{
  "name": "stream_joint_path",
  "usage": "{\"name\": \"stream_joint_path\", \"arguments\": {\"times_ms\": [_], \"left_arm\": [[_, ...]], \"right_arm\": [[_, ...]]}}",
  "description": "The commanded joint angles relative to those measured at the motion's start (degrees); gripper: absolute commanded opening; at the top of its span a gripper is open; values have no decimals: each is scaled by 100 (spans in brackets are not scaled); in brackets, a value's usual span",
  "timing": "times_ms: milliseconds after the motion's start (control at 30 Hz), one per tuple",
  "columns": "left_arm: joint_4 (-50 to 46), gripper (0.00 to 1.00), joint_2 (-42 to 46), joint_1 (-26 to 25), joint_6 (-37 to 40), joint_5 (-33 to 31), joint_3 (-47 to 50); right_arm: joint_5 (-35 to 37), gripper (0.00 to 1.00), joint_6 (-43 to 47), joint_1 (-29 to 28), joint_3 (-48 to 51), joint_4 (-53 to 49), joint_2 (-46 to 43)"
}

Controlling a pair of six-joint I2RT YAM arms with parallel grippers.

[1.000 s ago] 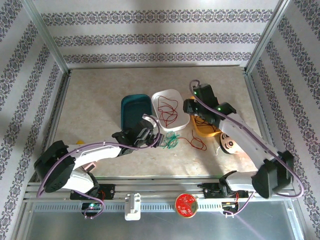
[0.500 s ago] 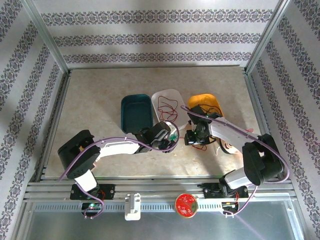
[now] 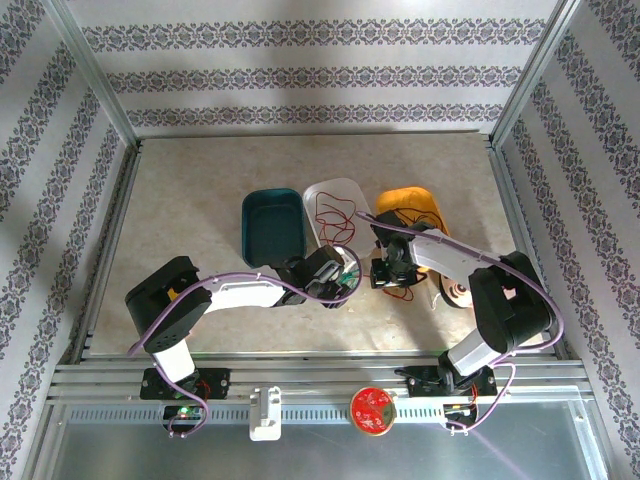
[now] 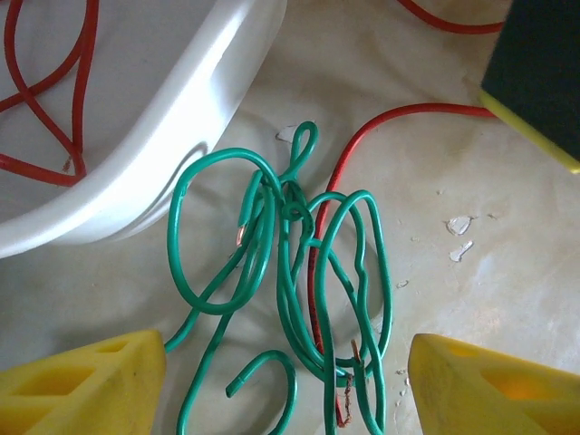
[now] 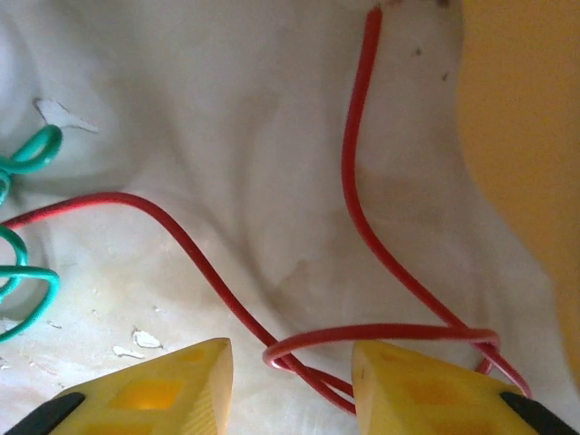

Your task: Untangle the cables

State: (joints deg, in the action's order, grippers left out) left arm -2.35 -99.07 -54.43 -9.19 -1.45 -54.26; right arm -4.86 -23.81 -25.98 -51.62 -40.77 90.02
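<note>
A tangle of green cables [image 4: 299, 281] lies on the table just outside the white tray, with one red cable [image 4: 362, 136] threaded under it. My left gripper [image 4: 285, 390] is open, its yellow fingertips [image 4: 82, 381] standing either side of the tangle without touching it. The red cable [image 5: 362, 335] runs right and crosses itself in a small loop. That loop sits between the fingertips [image 5: 435, 390] of my right gripper [image 5: 290, 381], which is open and does not pinch it. From above, the left gripper [image 3: 340, 282] and right gripper [image 3: 390, 272] are close together.
The white tray [image 3: 318, 195] holds more red cable [image 3: 335, 215]. A teal tray [image 3: 272, 225] is to its left and an orange tray [image 3: 410, 203] to its right. A round cream thing with a black rim lies beside the right arm. A red disc [image 3: 372, 408] sits on the front rail.
The right arm swung down from over the orange tray to the red cable on the table. The left gripper slid right over the green tangle. Both jaws have narrowed somewhat.
</note>
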Motion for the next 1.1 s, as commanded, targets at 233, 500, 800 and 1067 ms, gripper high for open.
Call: {"name": "stream_joint_path", "arguments": {"times_ms": [233,500,800,1067], "left_arm": [[-116,71,-10,-102,13,93,-61],[-119,71,53,-111,-8,110,-23],[-279,72,364,-111,24,145,8],[-466,73,970,-102,271,305,-248]], "right_arm": [[211,35,174,82,-321,201,298],[380,25,135,84,-305,263,489],[6,2,160,87,-109,113,-363],[-1639,2,-10,455,207,209,-1989]]}}
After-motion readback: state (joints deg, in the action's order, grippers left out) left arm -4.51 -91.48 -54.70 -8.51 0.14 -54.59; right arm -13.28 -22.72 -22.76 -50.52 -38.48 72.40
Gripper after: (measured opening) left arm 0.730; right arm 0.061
